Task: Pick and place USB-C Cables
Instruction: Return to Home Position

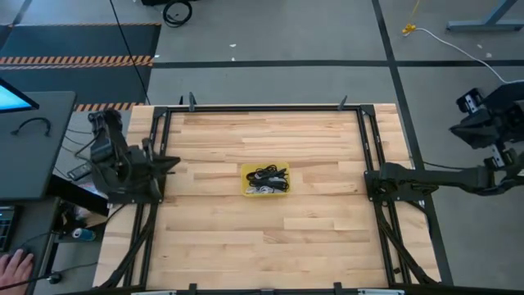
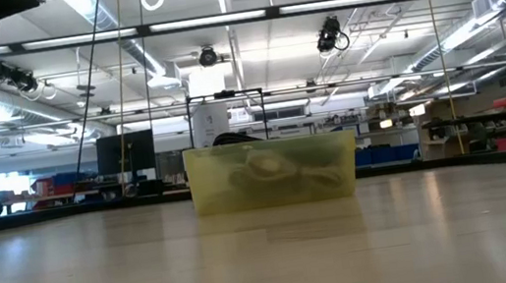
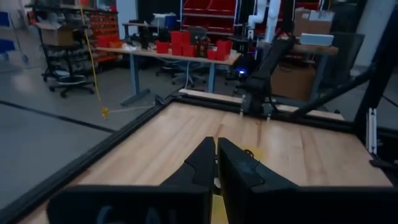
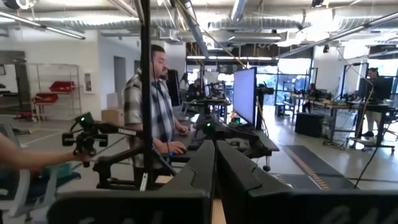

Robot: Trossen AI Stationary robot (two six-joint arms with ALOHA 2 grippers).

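The USB-C cables (image 1: 266, 175) are contained in the yellow bin (image 1: 243, 183) at the centre of the surface (image 1: 327, 238), well apart from the left hand (image 3: 216, 147) and right hand (image 4: 215, 147), both pressed together at opposite edges, the left clearly nearer.

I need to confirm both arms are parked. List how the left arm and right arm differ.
The left arm sits bunched at the table's left edge; the right arm stretches past the right edge. The left gripper points level across the table; the right gripper points level into the room. Both grippers are shut, empty and clear of the bin.
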